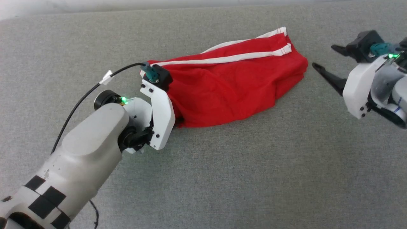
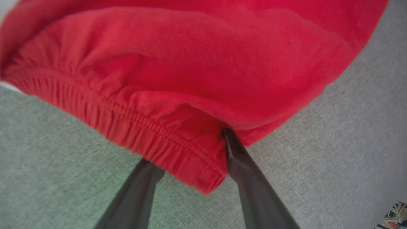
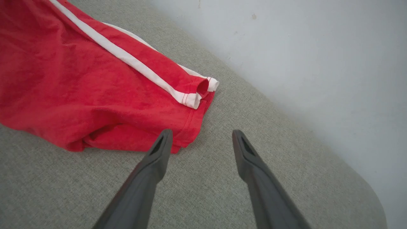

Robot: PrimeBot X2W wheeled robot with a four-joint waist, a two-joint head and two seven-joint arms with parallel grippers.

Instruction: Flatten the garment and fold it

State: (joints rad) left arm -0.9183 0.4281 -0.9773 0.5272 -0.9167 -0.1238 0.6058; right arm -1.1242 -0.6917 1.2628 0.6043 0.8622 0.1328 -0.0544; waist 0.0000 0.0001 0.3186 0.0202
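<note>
The red garment (image 1: 229,86) lies crumpled on the grey cloth surface, white side bands on top and white hems (image 3: 190,98) at its far right end. My left gripper (image 2: 186,146) is at the gathered waistband (image 2: 133,127) on the garment's left end, open. The waistband's corner sits between its fingers: one tip is hidden under the band, the other pokes into a fold. In the head view its white wrist housing (image 1: 162,114) covers the fingers. My right gripper (image 1: 322,56) hovers open just right of the leg end, with one fingertip (image 3: 163,140) beside the red hem edge and nothing between the fingers.
The grey cloth surface (image 1: 241,171) spreads wide in front of the garment. A pale wall (image 3: 302,47) runs along its far edge, close to the hems. A black cable (image 1: 82,98) loops from my left wrist. Something patterned (image 2: 392,216) shows beyond the surface's edge.
</note>
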